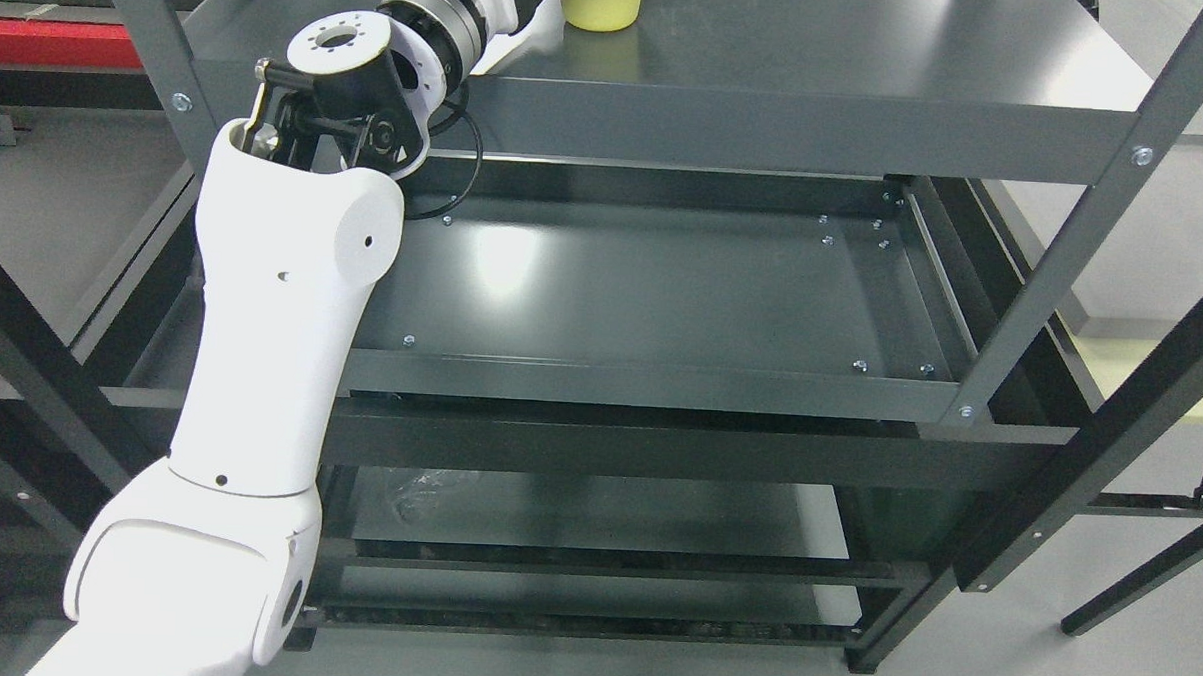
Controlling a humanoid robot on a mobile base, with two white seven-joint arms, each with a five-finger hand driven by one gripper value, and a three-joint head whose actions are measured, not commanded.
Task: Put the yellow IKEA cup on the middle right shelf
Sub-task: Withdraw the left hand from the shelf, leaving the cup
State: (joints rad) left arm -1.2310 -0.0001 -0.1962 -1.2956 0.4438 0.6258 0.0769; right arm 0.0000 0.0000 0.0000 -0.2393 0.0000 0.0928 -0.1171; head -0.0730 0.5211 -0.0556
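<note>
A pale yellow plastic cup (600, 3) is seen on the dark grey metal top shelf (871, 57), beside the white left hand (513, 20); its fingers' state cannot be told.

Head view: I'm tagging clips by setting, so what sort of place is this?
Probably a lab or workshop test area, not a home: a bare dark metal shelf rack with bolted frames, a plain grey floor, and one yellow cup on the top shelf.

Head view, looking steeply down, close to shelf unit (660, 390)
</note>
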